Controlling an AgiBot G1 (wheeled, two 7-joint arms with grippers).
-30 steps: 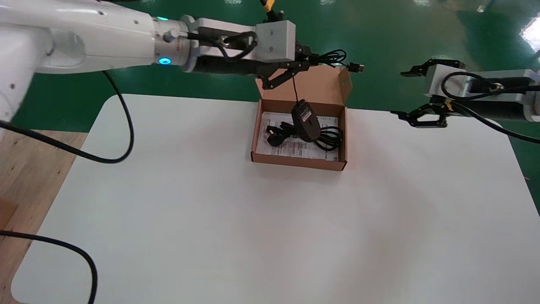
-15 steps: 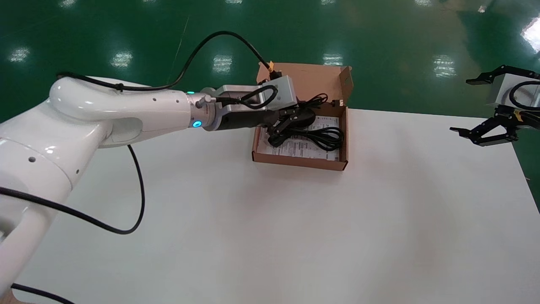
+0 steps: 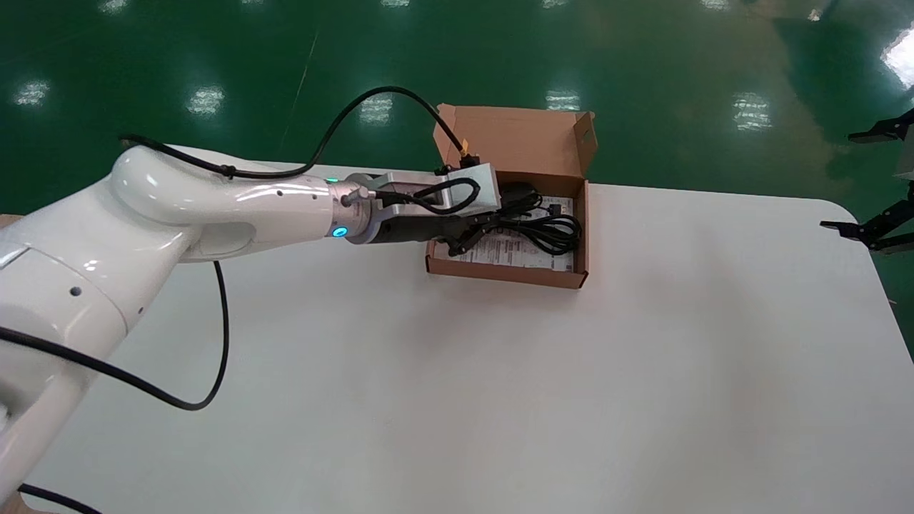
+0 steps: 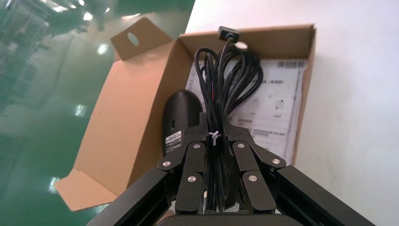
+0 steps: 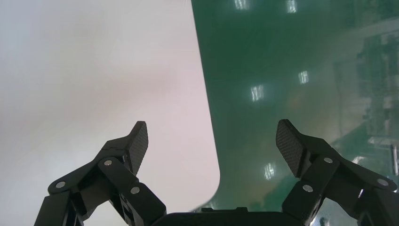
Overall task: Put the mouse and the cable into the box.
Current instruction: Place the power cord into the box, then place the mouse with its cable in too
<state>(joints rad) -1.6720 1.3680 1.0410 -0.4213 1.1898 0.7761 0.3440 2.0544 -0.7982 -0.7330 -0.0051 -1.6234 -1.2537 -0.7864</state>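
Note:
An open cardboard box (image 3: 508, 277) stands at the table's far side, its flap (image 3: 525, 146) upright. My left gripper (image 3: 480, 227) reaches low into it and is shut on a tied bundle of black cable (image 4: 221, 89); the fingers (image 4: 195, 157) clamp it at the white tie. The bundle's USB plug (image 4: 229, 34) points at the box's right wall. The black mouse (image 4: 178, 120) lies label-up beside the bundle, against the flap-side wall, partly hidden in the head view. More black cable loops (image 3: 553, 230) rest on the printed sheet (image 4: 275, 101). My right gripper (image 3: 867, 232) hangs open at the table's right edge.
The white table (image 3: 457, 385) spreads in front of the box. Its rounded right corner (image 5: 214, 174) shows under my right gripper (image 5: 214, 141), with green floor (image 5: 291, 70) beyond. My left arm's cable (image 3: 214, 343) droops over the table's left side.
My left gripper came down from above the flap into the box with the cable bundle. The mouse, hanging a second ago, now lies inside. My right arm drew off rightward.

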